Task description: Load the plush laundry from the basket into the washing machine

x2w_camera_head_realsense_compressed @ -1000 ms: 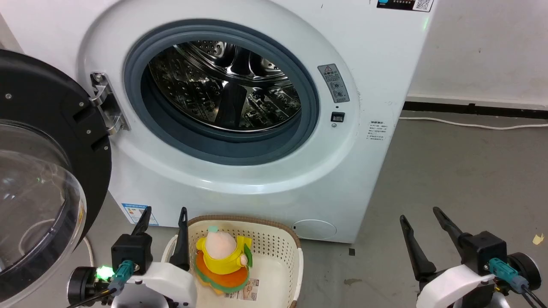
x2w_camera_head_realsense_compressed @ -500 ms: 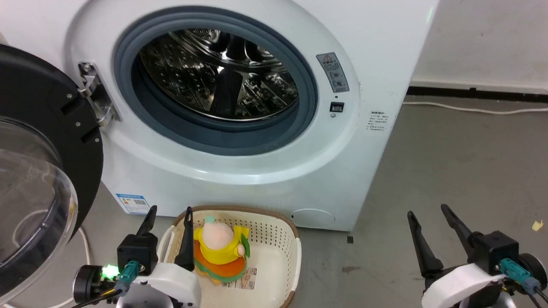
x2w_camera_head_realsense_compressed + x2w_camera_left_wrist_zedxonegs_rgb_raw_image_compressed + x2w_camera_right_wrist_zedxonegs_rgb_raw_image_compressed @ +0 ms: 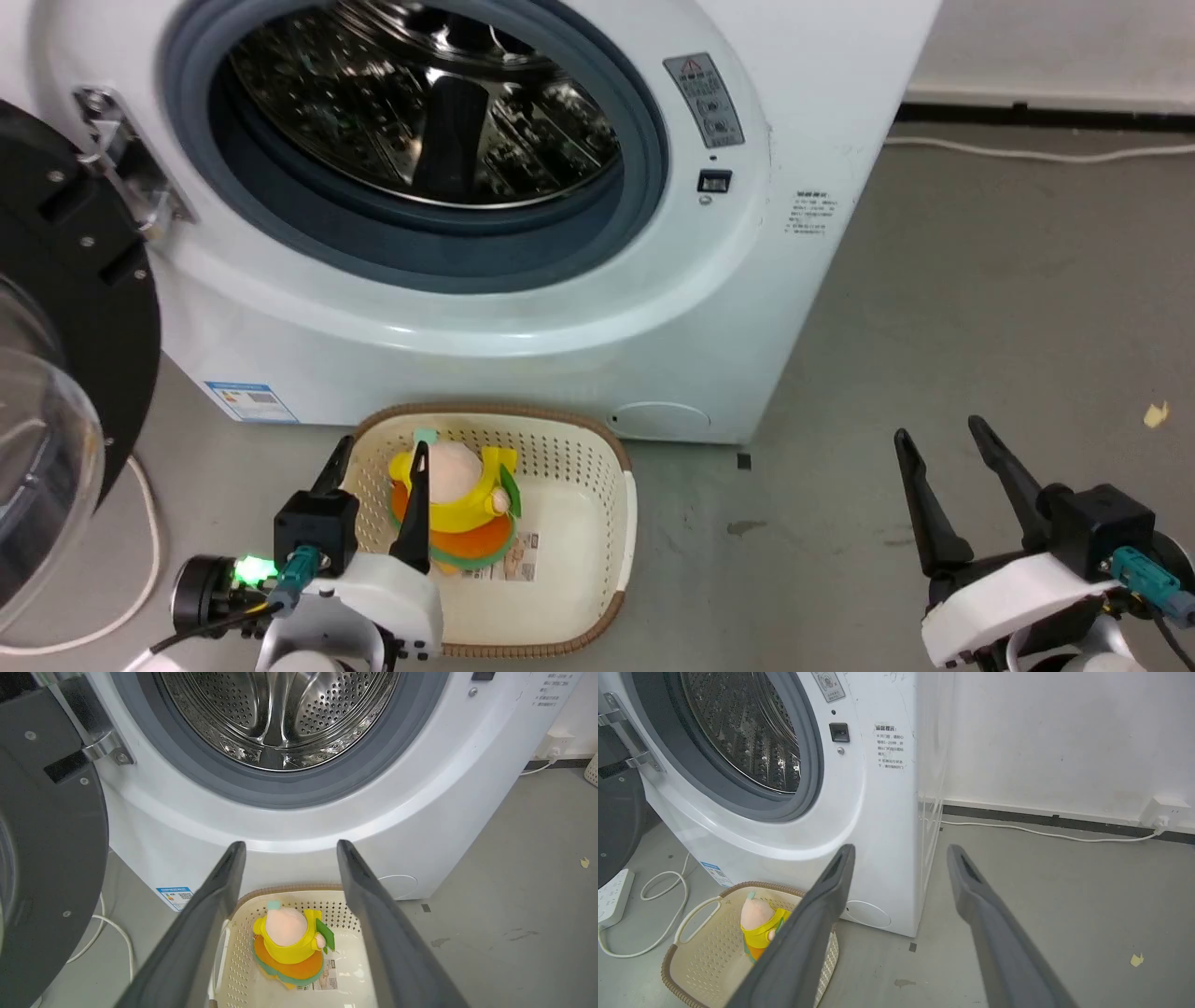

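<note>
**Plush doll [image 3: 462, 504] upright in the basket [image 3: 569, 467], just beyond your left gripper [image 3: 383, 448]**

Your left gripper is released, fingers spread, holding nothing; in the left wrist view the doll shows in the gap between them, untouched. Your right gripper [image 3: 938, 429], likewise spread and empty, hangs well apart over the grey floor [image 3: 934, 280]. The basket stands just before the washing machine [image 3: 560, 345], whose door [image 3: 93, 280] is swung wide to your left. A white cable [image 3: 154, 560] lies on the floor near the door.

Parted left jaws, parted right jaws, fingers [image 3: 414, 523] forward.
</note>
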### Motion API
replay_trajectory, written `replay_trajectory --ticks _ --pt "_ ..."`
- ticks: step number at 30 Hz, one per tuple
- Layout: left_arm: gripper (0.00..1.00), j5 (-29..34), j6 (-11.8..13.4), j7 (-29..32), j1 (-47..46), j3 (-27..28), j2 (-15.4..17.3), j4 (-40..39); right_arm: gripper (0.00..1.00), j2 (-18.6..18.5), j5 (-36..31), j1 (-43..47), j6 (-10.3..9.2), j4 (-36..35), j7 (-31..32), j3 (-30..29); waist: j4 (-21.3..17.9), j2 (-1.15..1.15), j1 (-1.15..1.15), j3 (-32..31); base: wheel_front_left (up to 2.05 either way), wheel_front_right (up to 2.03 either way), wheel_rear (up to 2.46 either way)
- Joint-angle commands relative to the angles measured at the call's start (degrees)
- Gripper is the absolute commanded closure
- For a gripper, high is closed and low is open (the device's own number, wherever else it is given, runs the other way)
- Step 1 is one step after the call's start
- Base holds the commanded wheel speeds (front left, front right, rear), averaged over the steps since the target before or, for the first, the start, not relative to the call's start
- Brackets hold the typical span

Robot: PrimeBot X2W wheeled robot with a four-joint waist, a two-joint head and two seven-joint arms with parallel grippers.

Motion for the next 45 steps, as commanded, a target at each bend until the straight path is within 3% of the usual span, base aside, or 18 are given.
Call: replay_trajectory --ticks 1,9,29,45 --pt "0.00 0.2 -0.1 -0.6 -1.4 -0.2 0.4 0.8 0.00 0.0 0.9 -1.2 -0.01 0.0 -0.6 -0.2 -0.7 0.00 -0.01 1.2 0.00 0.00 0.00" --pt "0.00 0.1 -0.7 -0.9 -4.7 -0.7 2.2 4.4 0.00 0.0 3.1 -2.7 -0.02 -0.6 -1.5 0.2 -2.3 0.00 -0.01 5.2 0.00 0.00 0.00" --pt "0.00 -1.5 -3.2 6.3 -12.2 -2.3 8.7 15.3 0.00 0.0 8.3 -6.1 -0.03 -0.6 -3.9 1.8 -6.8 0.00 -0.01 14.9 0.00 0.00 0.00" --pt "0.00 -2.6 -2.5 10.4 -19.1 -3.1 13.0 22.4 0.00 0.0 11.5 -8.1 -0.03 -0.7 -5.8 2.6 -10.2 0.00 -0.01 22.1 0.00 0.00 0.00"
